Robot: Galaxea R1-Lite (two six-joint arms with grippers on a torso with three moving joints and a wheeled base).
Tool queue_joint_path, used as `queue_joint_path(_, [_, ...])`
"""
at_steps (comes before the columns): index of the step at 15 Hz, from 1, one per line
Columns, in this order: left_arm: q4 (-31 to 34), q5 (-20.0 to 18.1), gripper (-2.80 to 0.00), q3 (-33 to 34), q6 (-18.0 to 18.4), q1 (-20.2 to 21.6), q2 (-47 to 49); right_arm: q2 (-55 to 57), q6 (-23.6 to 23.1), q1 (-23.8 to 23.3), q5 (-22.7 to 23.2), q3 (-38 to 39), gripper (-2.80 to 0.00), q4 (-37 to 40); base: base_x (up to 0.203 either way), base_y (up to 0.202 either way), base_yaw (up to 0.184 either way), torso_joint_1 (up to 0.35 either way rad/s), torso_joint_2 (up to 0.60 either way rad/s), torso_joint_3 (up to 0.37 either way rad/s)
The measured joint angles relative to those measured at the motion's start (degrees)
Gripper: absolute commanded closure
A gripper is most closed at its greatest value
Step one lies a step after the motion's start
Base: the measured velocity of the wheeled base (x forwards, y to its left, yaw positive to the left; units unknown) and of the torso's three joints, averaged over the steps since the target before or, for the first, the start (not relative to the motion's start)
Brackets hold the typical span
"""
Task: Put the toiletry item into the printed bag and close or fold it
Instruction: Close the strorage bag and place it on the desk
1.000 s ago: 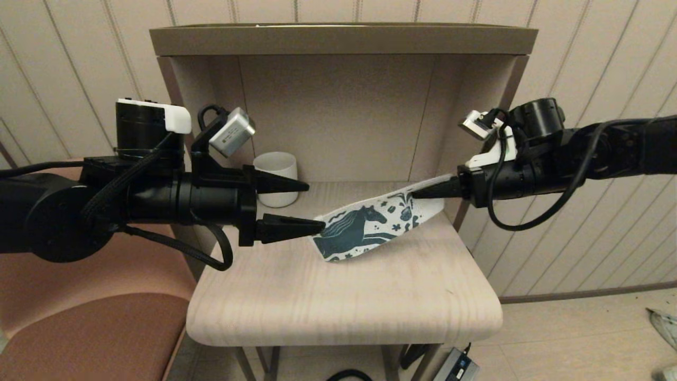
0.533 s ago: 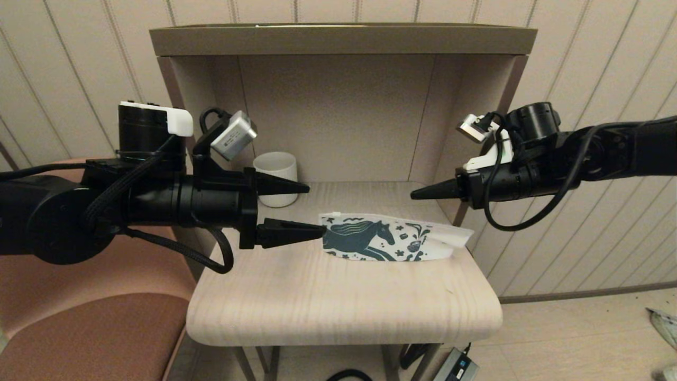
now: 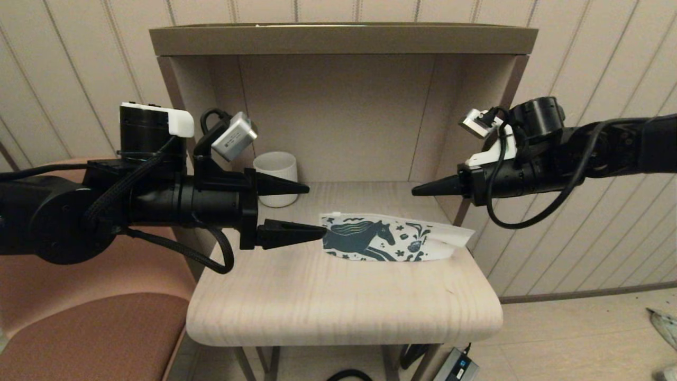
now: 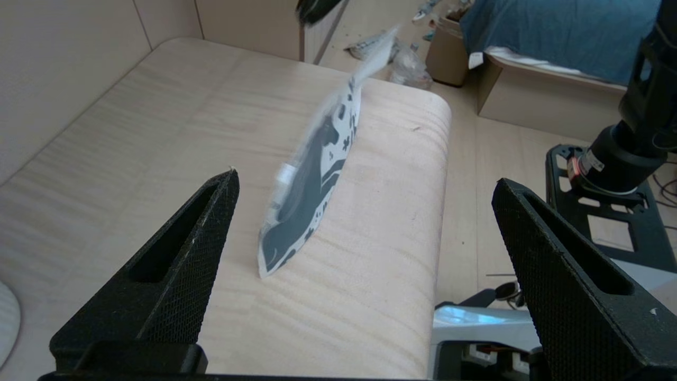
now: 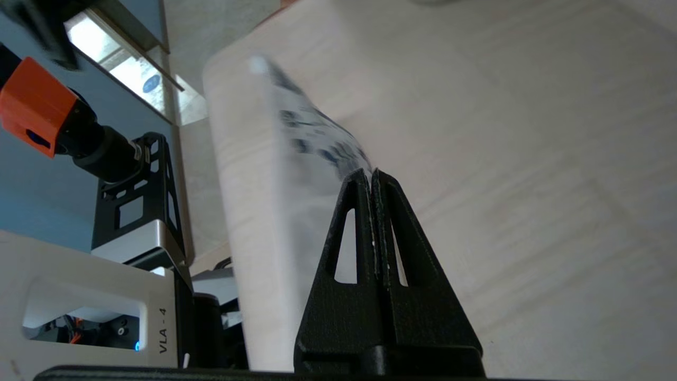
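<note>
Your printed bag lies flat on the table — nothing holds it. Left gripper gapes wide beside it; right gripper hovers above, fingers pressed together, empty.

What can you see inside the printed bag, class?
Nothing shows inside the bag: it lies flat on the table, its paper hiding any contents. No toiletry item is visible anywhere. The left gripper and right gripper both hover clear of it.

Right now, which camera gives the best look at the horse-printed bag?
The head view: the printed bag lies flat on the table, its horse print plainly facing the camera. The left wrist view shows the bag edge-on and blurred; the right wrist view shows a blurred strip past the shut right end effector.
</note>
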Motion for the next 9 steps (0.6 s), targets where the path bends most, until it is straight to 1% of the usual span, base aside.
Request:
queue_joint_path(1, [0.0, 0.0, -2.80, 0.0, 0.0, 0.0, -0.1, -1.1, 0.0, -0.1, -0.1, 0.2, -2.80, 0.0, 0.000, 0.000, 0.000, 0.000, 0.00, 0.000])
queue_joint_path(3, [0.2, 0.1, -2.80, -0.1, -0.2, 0.0, -0.6, -4.0, -0.2, -0.2, -0.3, 1.2, -2.80, 0.2, 0.000, 0.000, 0.000, 0.000, 0.00, 0.000])
queue_joint_path(4, [0.2, 0.2, -2.80, -0.1, -0.2, 0.0, -1.0, -5.8, -0.2, -0.3, -0.7, 2.2, 0.00, 0.1, 0.000, 0.000, 0.000, 0.000, 0.00, 0.000])
queue_joint_path(7, [0.6, 1.8, -2.80, 0.5, -0.4, 1.3, -3.4, -12.5, -0.1, -0.5, -2.2, 5.3, 0.00, 0.4, 0.000, 0.000, 0.000, 0.000, 0.00, 0.000])
queue_joint_path(9, [3.0, 3.6, -2.80, 2.3, -0.3, 2.7, -6.5, -17.4, -0.1, -1.9, -2.5, 8.2, 0.00, 0.4, 0.000, 0.000, 0.000, 0.000, 0.00, 0.000])
